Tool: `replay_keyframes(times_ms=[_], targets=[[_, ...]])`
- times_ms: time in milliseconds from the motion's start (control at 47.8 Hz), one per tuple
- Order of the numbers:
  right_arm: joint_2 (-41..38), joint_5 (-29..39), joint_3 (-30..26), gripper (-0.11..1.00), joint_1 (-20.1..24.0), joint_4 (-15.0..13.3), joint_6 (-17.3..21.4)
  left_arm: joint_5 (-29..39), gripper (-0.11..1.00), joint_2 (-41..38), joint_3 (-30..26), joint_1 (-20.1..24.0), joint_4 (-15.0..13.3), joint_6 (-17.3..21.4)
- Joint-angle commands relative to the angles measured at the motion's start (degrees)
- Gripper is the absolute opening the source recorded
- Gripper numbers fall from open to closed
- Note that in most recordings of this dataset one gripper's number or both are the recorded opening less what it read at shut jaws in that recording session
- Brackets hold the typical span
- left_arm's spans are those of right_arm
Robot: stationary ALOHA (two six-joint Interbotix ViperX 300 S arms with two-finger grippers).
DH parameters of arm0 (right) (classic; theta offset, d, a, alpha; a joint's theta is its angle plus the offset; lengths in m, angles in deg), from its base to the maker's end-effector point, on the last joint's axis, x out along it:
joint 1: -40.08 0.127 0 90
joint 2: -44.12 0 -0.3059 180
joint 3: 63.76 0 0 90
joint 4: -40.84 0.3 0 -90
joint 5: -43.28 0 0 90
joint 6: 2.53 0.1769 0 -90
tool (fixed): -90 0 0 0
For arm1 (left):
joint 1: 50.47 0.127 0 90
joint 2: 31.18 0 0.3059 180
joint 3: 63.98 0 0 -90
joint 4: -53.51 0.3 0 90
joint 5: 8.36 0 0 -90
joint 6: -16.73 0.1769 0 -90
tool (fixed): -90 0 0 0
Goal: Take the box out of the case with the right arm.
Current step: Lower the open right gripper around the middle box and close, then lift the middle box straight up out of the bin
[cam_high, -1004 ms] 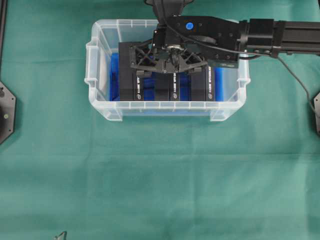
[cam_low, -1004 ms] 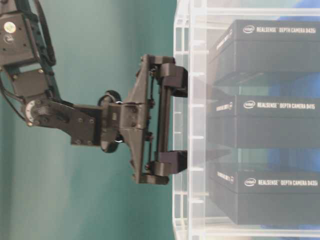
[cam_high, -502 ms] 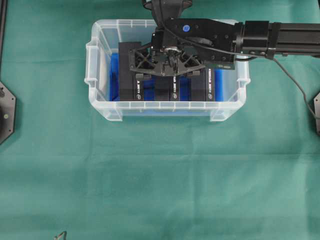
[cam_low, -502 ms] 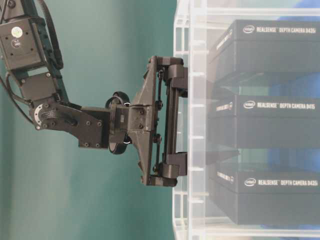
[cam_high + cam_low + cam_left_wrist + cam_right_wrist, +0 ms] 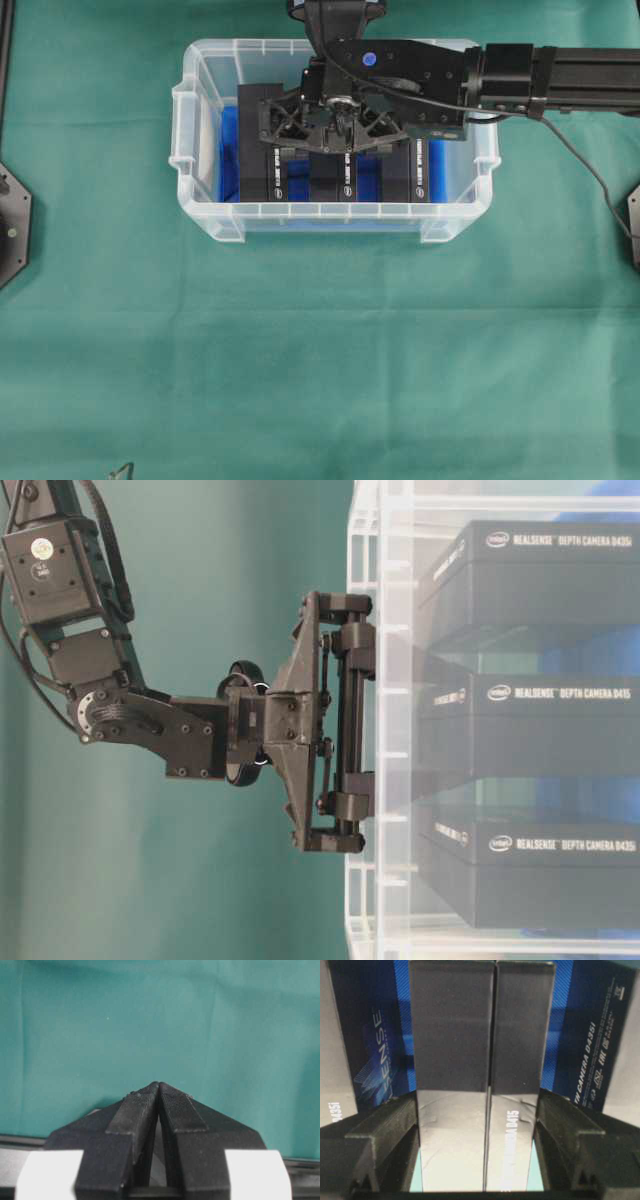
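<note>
The clear case [image 5: 200,215] holds three black boxes standing on edge on a blue cloth [image 5: 228,150]. My right gripper [image 5: 335,155] reaches down into the case over the middle box [image 5: 330,182]. In the right wrist view its fingers [image 5: 385,1125] press against both sides of that box [image 5: 480,1060]. The table-level view shows the gripper [image 5: 362,725] at the case wall [image 5: 365,540], in line with the middle box [image 5: 540,725]. My left gripper [image 5: 158,1085] is shut and empty over bare green cloth.
A second box [image 5: 258,150] stands to the left of the held one and a third [image 5: 418,175] to its right, both close by. Green cloth [image 5: 320,350] covers the table around the case. A black mount [image 5: 12,225] sits at the left edge.
The right gripper's fingers have come together onto the middle box, and the gripper has sunk slightly deeper into the case. The boxes have not moved.
</note>
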Motion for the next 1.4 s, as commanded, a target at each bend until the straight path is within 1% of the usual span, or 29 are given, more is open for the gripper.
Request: replay_keyframes(times_ms=[0, 418, 544, 669, 899, 1129, 1380], targets=[[1.0, 0.0, -0.6, 0.65, 0.0, -0.2, -0.1, -0.2, 0.00, -0.2, -1.2, 0.1, 0.2, 0.0], [1.1, 0.7, -1.9, 0.65, 0.1, -0.1, -0.1, -0.2, 0.00, -0.2, -1.2, 0.2, 0.2, 0.0], [1.8, 2.9, -3.5, 0.65, 0.3, 0.2, -0.1, -0.2, 0.00, -0.2, -1.2, 0.2, 0.2, 0.0], [2.8, 7.1, -5.9, 0.65, 0.3, 0.1, -0.1, -0.2, 0.00, -0.2, -1.2, 0.1, 0.2, 0.0], [3.5, 15.6, -13.4, 0.65, 0.4, -0.2, -0.1, -0.1, 0.00, -0.2, -1.2, 0.2, 0.2, 0.2], [3.5, 24.3, -21.7, 0.65, 0.4, -1.6, -0.2, 0.0, 0.00, -0.1, -1.2, 0.1, 0.2, 0.3], [3.5, 30.8, -30.1, 0.65, 0.4, -2.7, -0.3, -0.1, 0.00, 0.2, -1.1, 0.1, 0.2, 0.3]])
